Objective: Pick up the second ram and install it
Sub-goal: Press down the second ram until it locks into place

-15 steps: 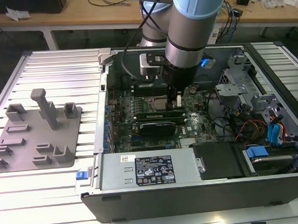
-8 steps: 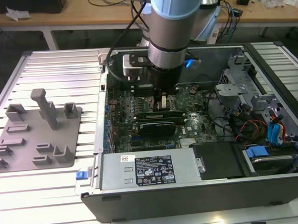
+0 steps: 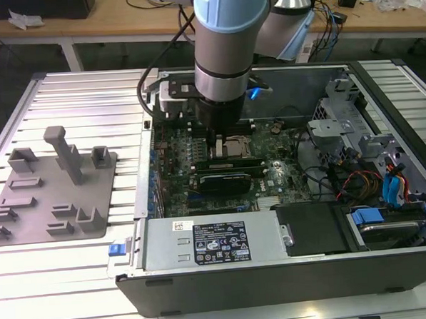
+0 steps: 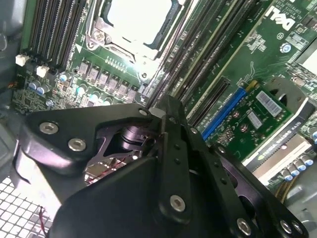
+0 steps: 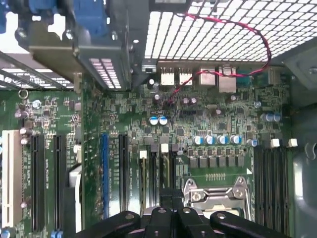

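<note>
My gripper (image 3: 213, 139) is down inside the open computer case (image 3: 276, 270), over the memory slots (image 5: 157, 168) beside the processor socket (image 3: 230, 148). In both wrist views the black fingers (image 4: 166, 124) stand pressed together, tips right at the slots (image 4: 198, 64), with no gap between them. Thin dark sticks stand edge-on in the slots under the fingertips (image 5: 163, 201). I cannot tell which of them is the second ram. No green stick shows between the fingers.
A grey plastic tray (image 3: 54, 189) with raised blocks lies on the ribbed table at the exterior view's left. Inside the case are a graphics card (image 3: 225, 180), a power supply (image 3: 210, 242), drive cages and cables (image 3: 357, 173) at the exterior view's right.
</note>
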You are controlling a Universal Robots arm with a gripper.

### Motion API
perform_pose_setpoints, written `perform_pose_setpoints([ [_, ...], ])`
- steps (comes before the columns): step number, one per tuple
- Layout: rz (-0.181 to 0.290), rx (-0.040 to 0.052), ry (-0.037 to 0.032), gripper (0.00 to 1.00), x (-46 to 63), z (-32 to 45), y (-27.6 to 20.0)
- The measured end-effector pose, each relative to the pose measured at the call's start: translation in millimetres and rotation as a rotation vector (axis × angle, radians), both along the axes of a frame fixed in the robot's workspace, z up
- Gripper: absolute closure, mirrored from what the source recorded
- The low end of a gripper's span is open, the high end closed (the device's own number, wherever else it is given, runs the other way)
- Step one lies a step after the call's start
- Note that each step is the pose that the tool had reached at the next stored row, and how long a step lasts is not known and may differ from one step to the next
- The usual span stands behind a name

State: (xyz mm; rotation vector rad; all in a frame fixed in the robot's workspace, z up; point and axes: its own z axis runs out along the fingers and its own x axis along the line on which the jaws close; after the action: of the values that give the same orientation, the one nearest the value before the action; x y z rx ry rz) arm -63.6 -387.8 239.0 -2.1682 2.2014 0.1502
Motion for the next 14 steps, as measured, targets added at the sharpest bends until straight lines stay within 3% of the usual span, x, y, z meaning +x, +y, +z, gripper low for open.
perform_pose_setpoints([
  [4,0.000,0.0003,-0.0001,0.92,-0.9,-1.5,2.5],
  [14,0.000,-0.0002,0.0002,0.92,-1.0,-8.7,2.6],
])
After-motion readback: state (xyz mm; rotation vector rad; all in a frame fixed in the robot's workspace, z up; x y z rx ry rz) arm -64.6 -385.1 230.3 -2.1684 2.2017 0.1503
